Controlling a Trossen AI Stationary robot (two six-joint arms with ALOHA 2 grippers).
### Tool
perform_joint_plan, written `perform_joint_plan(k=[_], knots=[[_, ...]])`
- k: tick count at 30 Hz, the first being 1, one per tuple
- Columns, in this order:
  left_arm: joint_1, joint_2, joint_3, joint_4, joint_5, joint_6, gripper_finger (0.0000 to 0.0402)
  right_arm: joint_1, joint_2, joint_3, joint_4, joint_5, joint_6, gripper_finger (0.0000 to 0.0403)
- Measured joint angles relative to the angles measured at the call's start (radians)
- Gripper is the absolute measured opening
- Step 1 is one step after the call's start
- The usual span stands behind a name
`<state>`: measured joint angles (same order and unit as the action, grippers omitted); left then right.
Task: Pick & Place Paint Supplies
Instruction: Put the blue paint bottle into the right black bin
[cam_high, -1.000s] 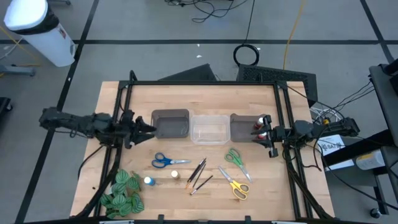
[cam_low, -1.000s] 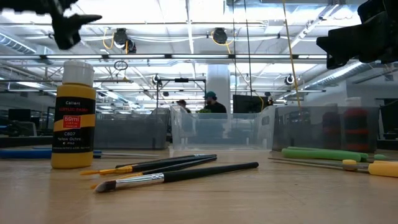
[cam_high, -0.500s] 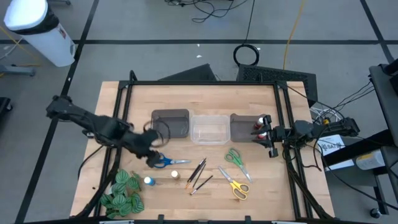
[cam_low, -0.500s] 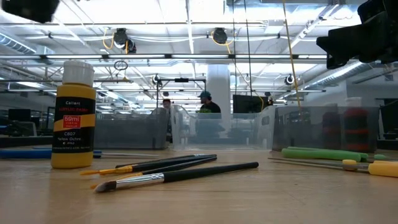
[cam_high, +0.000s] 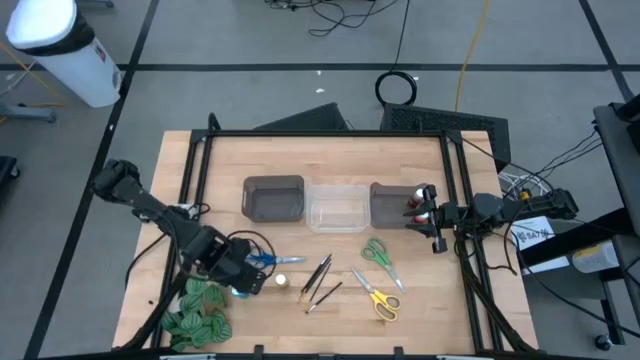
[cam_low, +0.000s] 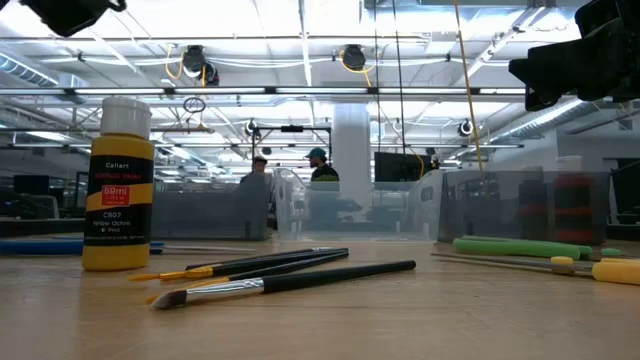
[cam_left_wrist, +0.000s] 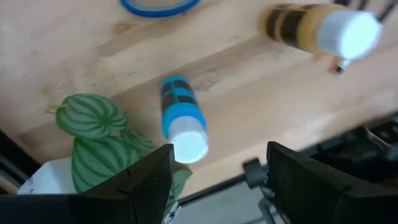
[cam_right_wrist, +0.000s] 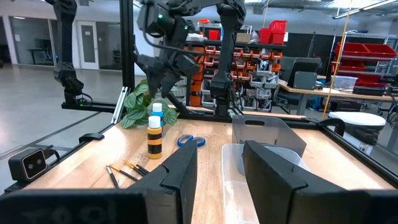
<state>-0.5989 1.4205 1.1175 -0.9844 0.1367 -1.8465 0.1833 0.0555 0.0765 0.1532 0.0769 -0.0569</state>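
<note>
The left claw (cam_high: 243, 281), fingers apart, hovers over the white-capped blue bottle (cam_left_wrist: 181, 118), which stands at seven o'clock on the desk (cam_high: 330, 160) beside the leafy bunch (cam_high: 195, 308). The bottle looks light, rigid and smooth; grip its middle.

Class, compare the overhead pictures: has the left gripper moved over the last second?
Yes. The left gripper has swung away from the grey bin toward the table's near edge, over the blue bottle.

wooden table (cam_high: 320, 150), three bins (cam_high: 336, 206), scissors (cam_high: 378, 254), paintbrushes (cam_high: 318, 282), bottles (cam_high: 280, 281), leafy bunch (cam_high: 195, 310)
</note>
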Motion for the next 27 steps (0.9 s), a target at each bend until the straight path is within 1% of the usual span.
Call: perform_joint_plan(k=[9, 12, 15, 18, 23, 27], knots=[[-0.094, 0.08, 0.0, -0.009, -0.035, -0.159, 0.0269, 0.0, 0.0, 0.0, 0.0, 0.0, 0.0, 0.0116], [-0.1, 0.098, 0.0, -0.01, -0.042, -0.161, 0.0269, 0.0, 0.0, 0.0, 0.0, 0.0, 0.0, 0.0116], [-0.104, 0.114, 0.0, -0.01, -0.089, -0.164, 0.0269, 0.0, 0.0, 0.0, 0.0, 0.0, 0.0, 0.0116], [-0.104, 0.129, 0.0, -0.01, -0.11, -0.152, 0.0269, 0.0, 0.0, 0.0, 0.0, 0.0, 0.0, 0.0116], [-0.105, 0.139, 0.0, -0.01, -0.055, -0.14, 0.0269, 0.0, 0.0, 0.0, 0.0, 0.0, 0.0, 0.0116], [-0.112, 0.138, 0.0, -0.016, -0.057, -0.144, 0.0269, 0.0, 0.0, 0.0, 0.0, 0.0, 0.0, 0.0116]])
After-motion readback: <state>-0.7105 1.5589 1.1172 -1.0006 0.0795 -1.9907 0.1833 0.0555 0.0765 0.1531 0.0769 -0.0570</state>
